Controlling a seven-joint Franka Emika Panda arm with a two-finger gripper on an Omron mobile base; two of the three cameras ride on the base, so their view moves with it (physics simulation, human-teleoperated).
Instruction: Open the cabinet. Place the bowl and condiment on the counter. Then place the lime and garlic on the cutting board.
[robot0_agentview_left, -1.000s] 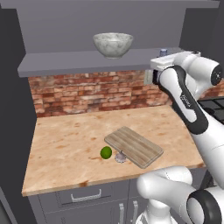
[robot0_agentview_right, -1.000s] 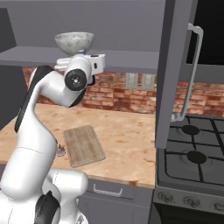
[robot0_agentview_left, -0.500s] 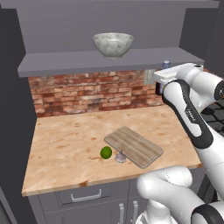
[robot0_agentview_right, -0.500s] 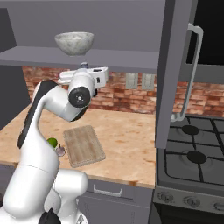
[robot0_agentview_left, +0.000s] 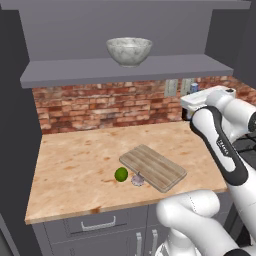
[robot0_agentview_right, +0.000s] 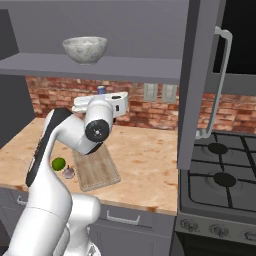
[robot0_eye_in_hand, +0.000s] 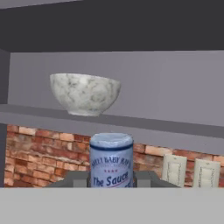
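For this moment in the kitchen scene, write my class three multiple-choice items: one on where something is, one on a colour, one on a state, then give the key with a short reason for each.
1. Where is the bowl?
A. on the cabinet shelf
B. on the cutting board
C. on the stove

2. What colour is the small round fruit beside the cutting board?
A. red
B. green
C. yellow

3. What is the state of the gripper?
A. open, holding nothing
B. shut on the bowl
C. shut on the condiment

Key:
1. A, the marbled bowl stands on the grey shelf of the cabinet, above the counter.
2. B, the lime is bright green, next to the pale garlic.
3. C, in the hand view the condiment sits between the fingertips, lifted in front of the brick wall.
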